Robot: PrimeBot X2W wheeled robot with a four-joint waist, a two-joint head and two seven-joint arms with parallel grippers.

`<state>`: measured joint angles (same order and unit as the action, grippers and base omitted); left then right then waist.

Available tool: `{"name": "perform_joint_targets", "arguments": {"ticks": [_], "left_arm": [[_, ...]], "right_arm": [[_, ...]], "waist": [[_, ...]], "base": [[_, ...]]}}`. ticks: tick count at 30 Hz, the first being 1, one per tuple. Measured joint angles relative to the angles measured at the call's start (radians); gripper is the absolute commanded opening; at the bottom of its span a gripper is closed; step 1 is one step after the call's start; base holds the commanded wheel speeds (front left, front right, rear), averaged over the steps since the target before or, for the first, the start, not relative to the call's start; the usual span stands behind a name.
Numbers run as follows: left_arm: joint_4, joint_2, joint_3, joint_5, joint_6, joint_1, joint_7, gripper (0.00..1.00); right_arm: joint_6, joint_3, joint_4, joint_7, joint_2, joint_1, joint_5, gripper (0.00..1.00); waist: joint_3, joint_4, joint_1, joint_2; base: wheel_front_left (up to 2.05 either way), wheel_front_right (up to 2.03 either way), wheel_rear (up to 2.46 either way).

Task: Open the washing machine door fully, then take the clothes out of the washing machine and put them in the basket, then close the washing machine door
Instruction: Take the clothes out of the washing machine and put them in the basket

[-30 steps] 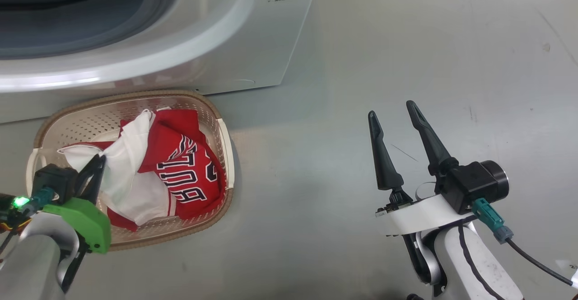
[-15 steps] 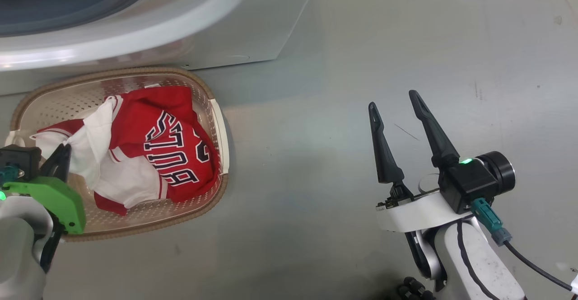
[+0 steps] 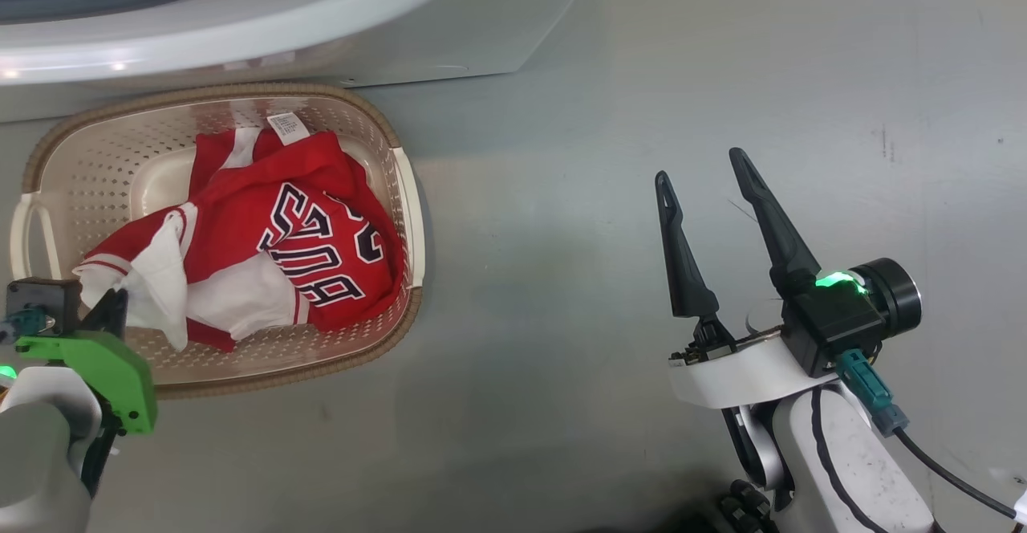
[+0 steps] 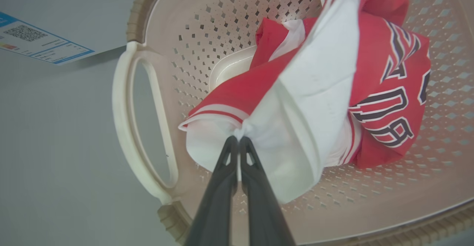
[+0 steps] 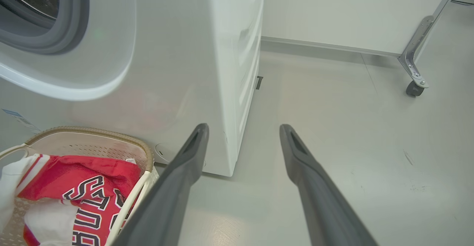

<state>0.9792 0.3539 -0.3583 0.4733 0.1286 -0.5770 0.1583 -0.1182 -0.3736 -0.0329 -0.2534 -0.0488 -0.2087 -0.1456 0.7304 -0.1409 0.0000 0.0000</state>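
The cream basket (image 3: 405,196) stands on the floor just in front of the white washing machine (image 3: 481,19). Inside it lie the clothes (image 3: 309,236), a red jersey with navy lettering bunched with white fabric. My left gripper (image 4: 239,139) is shut on a pinch of the white fabric near the basket's left handle (image 4: 127,101); it shows in the head view as the left gripper (image 3: 112,312) at the basket's near left corner. My right gripper (image 3: 700,168) stands open over bare floor, well right of the basket, nothing between its fingers (image 5: 185,164). The washing machine door is out of view.
The washer's grey gasket (image 5: 55,42) and drum opening sit at the upper left of the right wrist view. A metal leg with a caster (image 5: 414,86) stands by the far wall. A blue-edged label (image 4: 37,42) is stuck on the washer's front panel. Grey floor spreads to the right.
The head camera has tilted, sliding the washer up the picture. My left gripper has dragged the white fabric toward the basket's left handle, and the jersey has settled lower. The right gripper barely moved.
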Motion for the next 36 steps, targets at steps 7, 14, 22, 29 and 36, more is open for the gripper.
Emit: {"name": "perform_joint_targets", "arguments": {"ticks": [7, 14, 22, 29, 36], "left_arm": [[0.018, -0.046, -0.037, 0.002, 0.000, -0.043, 0.012, 0.00], [0.040, -0.060, -0.061, 0.023, 0.000, -0.067, 0.028, 0.98], [0.078, -0.059, -0.078, 0.045, 0.000, -0.067, 0.038, 1.00], [0.072, -0.059, -0.098, 0.046, 0.000, -0.070, 0.067, 1.00], [0.037, -0.059, -0.130, 0.045, 0.000, -0.074, 0.088, 1.00]], "right_arm": [[0.000, -0.008, 0.000, 0.000, 0.000, -0.009, 0.007, 1.00], [-0.001, -0.017, 0.001, 0.000, 0.000, -0.018, 0.007, 1.00], [-0.001, -0.020, 0.010, 0.000, -0.001, -0.026, -0.004, 1.00], [-0.002, -0.018, 0.018, 0.000, -0.001, -0.032, -0.024, 1.00], [-0.008, -0.002, 0.034, 0.000, -0.001, -0.040, -0.049, 1.00]], "waist": [[0.013, 0.015, 0.0000, 0.0000], [0.009, 0.018, 0.0000, 0.0000], [-0.017, 0.018, 0.0000, 0.0000], [-0.054, 0.023, 0.0000, 0.0001], [-0.104, 0.035, 0.0000, 0.0001]], "base": [[0.00, 0.00, 0.00], [0.00, 0.00, 0.00], [0.00, 0.00, 0.00], [0.00, 0.00, 0.00], [0.00, 0.00, 0.00]]}}
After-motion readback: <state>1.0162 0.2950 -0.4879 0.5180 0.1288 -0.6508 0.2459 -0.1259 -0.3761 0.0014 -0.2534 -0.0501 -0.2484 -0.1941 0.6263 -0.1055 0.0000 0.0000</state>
